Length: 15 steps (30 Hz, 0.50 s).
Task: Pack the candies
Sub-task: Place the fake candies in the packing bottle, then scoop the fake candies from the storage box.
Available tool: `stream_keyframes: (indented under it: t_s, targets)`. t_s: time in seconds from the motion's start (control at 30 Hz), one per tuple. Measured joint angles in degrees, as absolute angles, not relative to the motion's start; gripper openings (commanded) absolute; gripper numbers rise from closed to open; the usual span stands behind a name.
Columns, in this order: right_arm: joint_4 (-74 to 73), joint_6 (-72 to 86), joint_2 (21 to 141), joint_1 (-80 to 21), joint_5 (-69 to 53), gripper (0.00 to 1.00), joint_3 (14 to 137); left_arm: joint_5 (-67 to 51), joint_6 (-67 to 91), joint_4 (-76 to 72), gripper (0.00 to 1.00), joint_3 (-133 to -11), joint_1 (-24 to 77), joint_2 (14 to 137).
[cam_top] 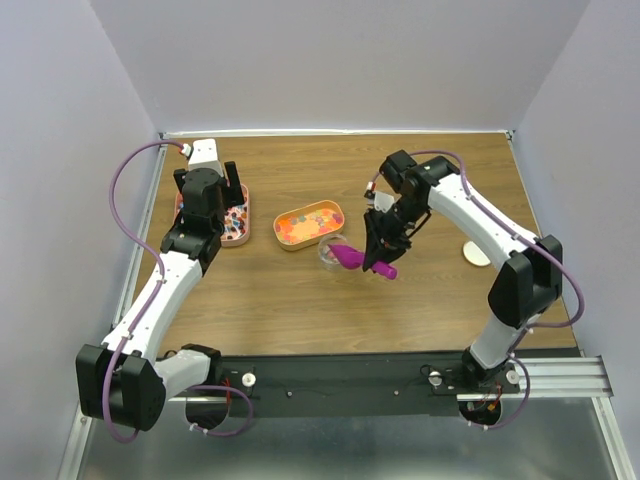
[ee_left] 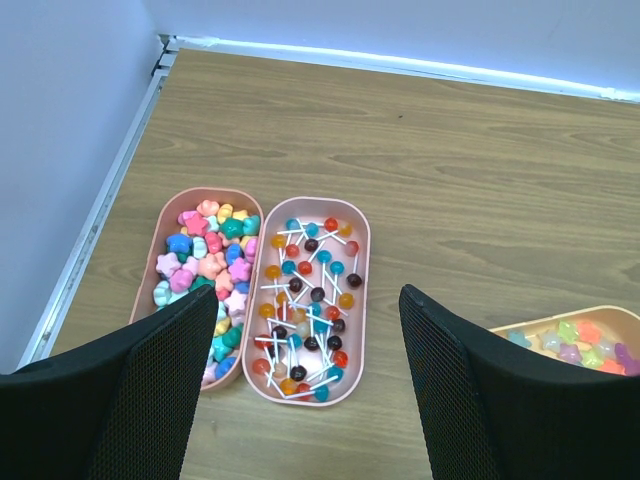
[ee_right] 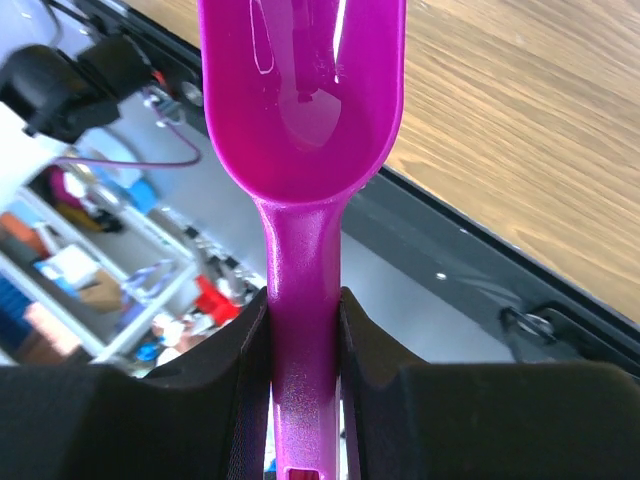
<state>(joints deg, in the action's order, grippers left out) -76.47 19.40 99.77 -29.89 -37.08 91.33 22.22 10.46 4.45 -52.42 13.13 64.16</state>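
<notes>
Top external view, upper left of frame: the left gripper (cam_top: 226, 193) is seen poised over two peach trays (cam_top: 243, 232) set side by side on the bench (cam_top: 300, 310). Its jaws are spread wide, w/ nothing held btwn them.

In the left wrist view the two trays are shown touching along their long sides. The candies (ee_left: 205, 270) are found in them: flower- and star-shaped pieces in pink, blue and orange are piled in the left-hand tray, and round lollipops on white sticks are scattered in the right-hand tray. More pastel candies are seen at the right edge of that view, in a third tray (ee_left: 520, 328).

In the top view, approx. frame ctr, this third tray lies at an angle, well apart from the pair. Just below its right end a small clear cup (cam_top: 328, 250) is made out, though only faintly. The bowl of a magenta scoop (cam_top: 350, 257) is held at that cup, w/ the handle pointing lower right.

The handle is clamped by the right gripper (cam_top: 377, 258). In the right wrist view its jaws are seen clenched on both sides of the handle. Further right, a white round object (cam_top: 478, 254) lies alone on the bench; what it is cannot be told.
</notes>
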Motion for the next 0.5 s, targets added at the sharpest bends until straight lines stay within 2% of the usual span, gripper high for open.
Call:
stream_keyframes:
  t_s: [0.23, 0.5]
  targets:
    - [-73.1, 16.3, 92.9, -31.3, -34.2, 0.01, 84.4, 22.1, 10.5, 4.3, 0.81, -52.4, 13.1, 64.2]
    - [-64.9, 8.5, 87.1, -33.9, -29.8, 0.01, 82.2, 21.3, 10.5, 4.3, 0.81, -52.3, 13.1, 64.2]
